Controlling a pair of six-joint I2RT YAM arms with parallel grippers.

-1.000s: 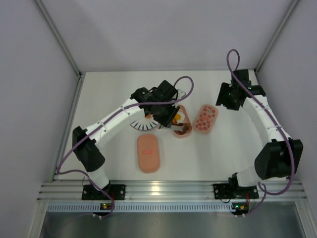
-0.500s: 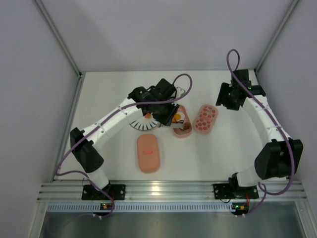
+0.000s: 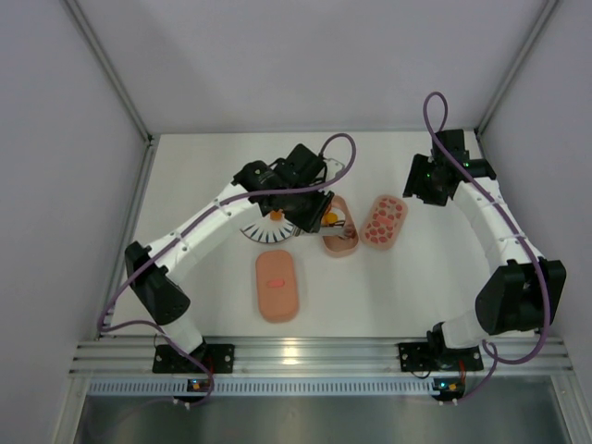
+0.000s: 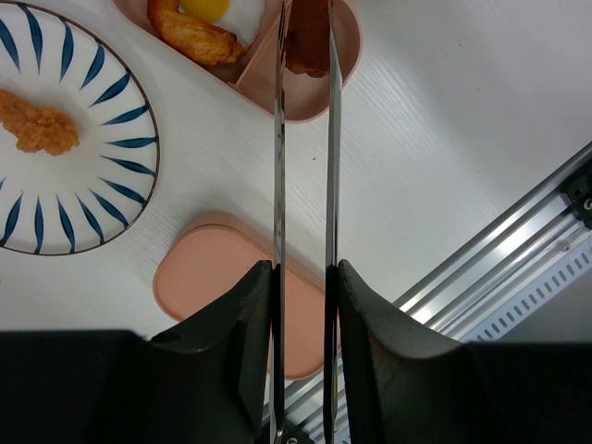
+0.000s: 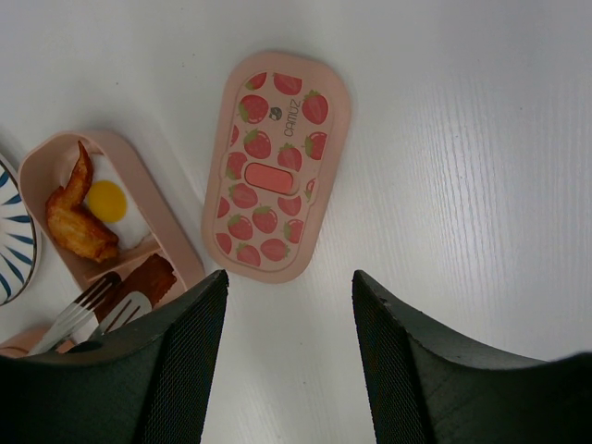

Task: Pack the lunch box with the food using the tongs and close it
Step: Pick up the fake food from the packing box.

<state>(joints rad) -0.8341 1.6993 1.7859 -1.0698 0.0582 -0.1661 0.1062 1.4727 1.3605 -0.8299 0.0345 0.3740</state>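
**While left fingers (image 4: pixel 231 324) clamp the tongs (image 4: pixel 279 139), right fingers (image 5: pixel 176 370) stand apart**

On the striped plate (image 4: pixel 92 185) at left lies one fried piece (image 4: pixel 37 125); the plain pink lid (image 4: pixel 208 277) lies near it on the tabletop (image 4: pixel 444 139). The tongs' tips flank a dark brown piece (image 4: pixel 310 37) in the open tray (image 4: pixel 347 42). Right of it lies the strawberry lid (image 5: pixel 277 166), the released right fingers hovering above.

The tray (image 3: pixel 344 248) with food (image 5: pixel 106 199) lies between the plate (image 3: pixel 262 232) on its left and one lid (image 3: pixel 384 222) on its right; a second lid (image 3: pixel 277 285) lies before the plate.
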